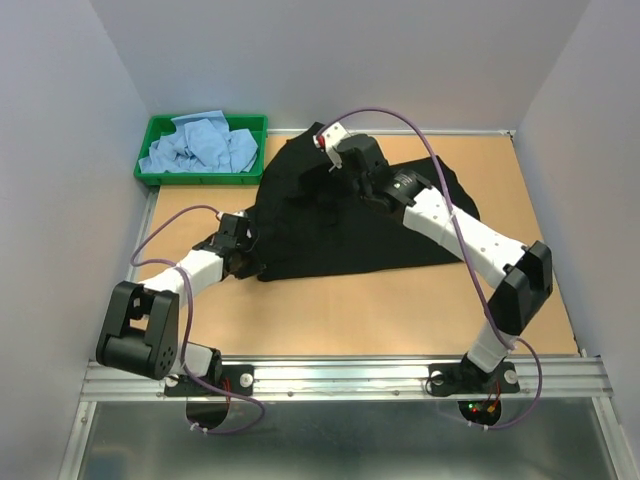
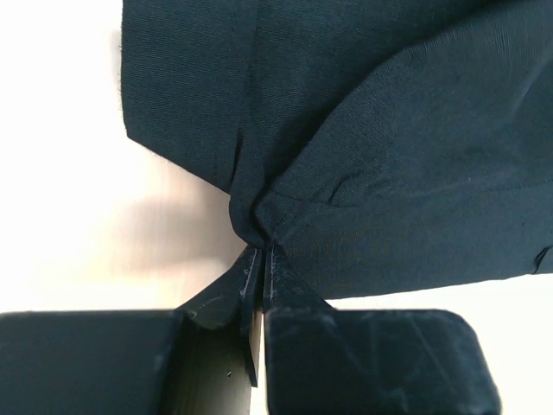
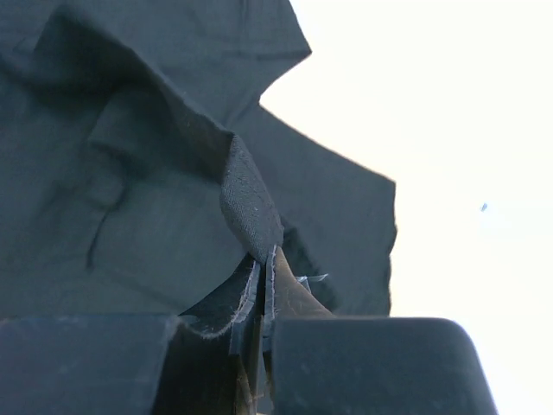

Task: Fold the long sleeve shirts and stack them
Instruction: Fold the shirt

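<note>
The brown table (image 1: 350, 310) carries the black shirt (image 1: 320, 235), which lies spread just right of the green tray (image 1: 200, 180), its far corner close against the tray's right wall. Inside the tray, the light blue shirts (image 1: 200, 148) sit in a crumpled heap.

Your left gripper (image 2: 259, 251), on the near side of the tray toward the arm bases, is clamped on the black shirt's edge, and the cloth puckers into the pinch. Your right gripper (image 3: 263, 259), just right of the tray, is pinched tight on a raised fold of the same shirt and tents it off the table.

Expect this shirt to handle as light, limp cloth. It will likely sag between your two holds, crease wherever it is pinched and drag across the table rather than slide cleanly. You would do best to grip at hems, seams or the collar, where the doubled fabric gives the jaws more to bite. A single thin layer may slip free.
</note>
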